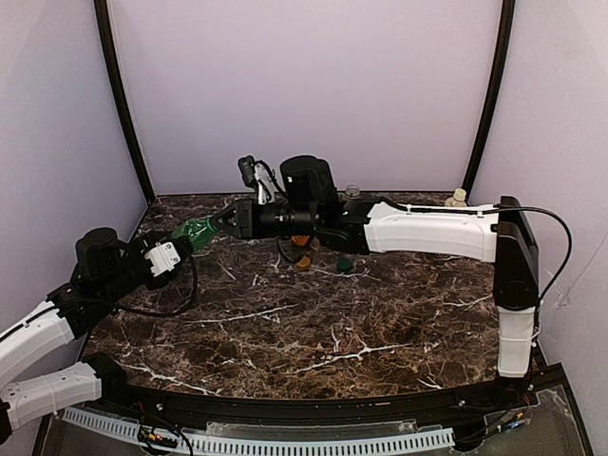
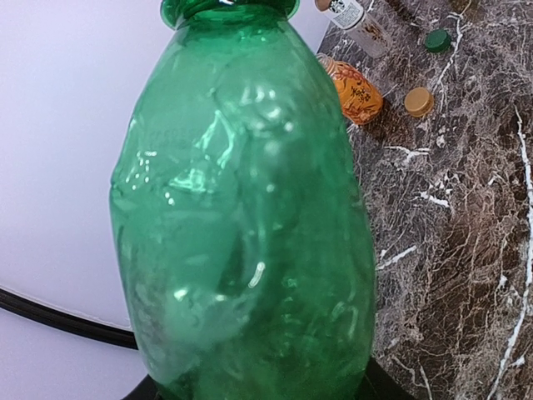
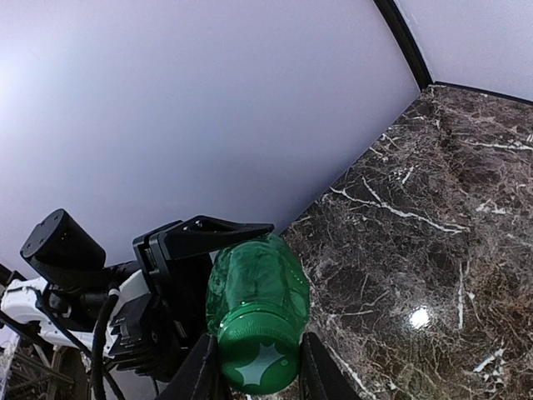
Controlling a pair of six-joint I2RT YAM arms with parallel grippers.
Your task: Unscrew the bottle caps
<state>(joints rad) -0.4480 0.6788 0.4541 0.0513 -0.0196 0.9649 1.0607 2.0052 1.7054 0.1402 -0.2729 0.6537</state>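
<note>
My left gripper point(image 1: 180, 243) is shut on the body of a crumpled green bottle point(image 1: 197, 232), holding it above the table's left side with its neck toward the right arm. In the left wrist view the bottle point(image 2: 250, 217) fills the frame and hides the fingers. The bright green cap point(image 3: 258, 354) sits on the bottle's neck. My right gripper point(image 3: 260, 367) is shut on this cap, one finger on each side. A dark green cap point(image 1: 344, 265) and a tan-gold cap point(image 1: 303, 261) lie loose on the marble.
An orange-labelled bottle point(image 2: 354, 90) lies near the loose caps, under the right arm. A clear bottle point(image 1: 352, 193) and a small pale bottle point(image 1: 458, 198) stand by the back wall. Purple walls close the table at back and sides.
</note>
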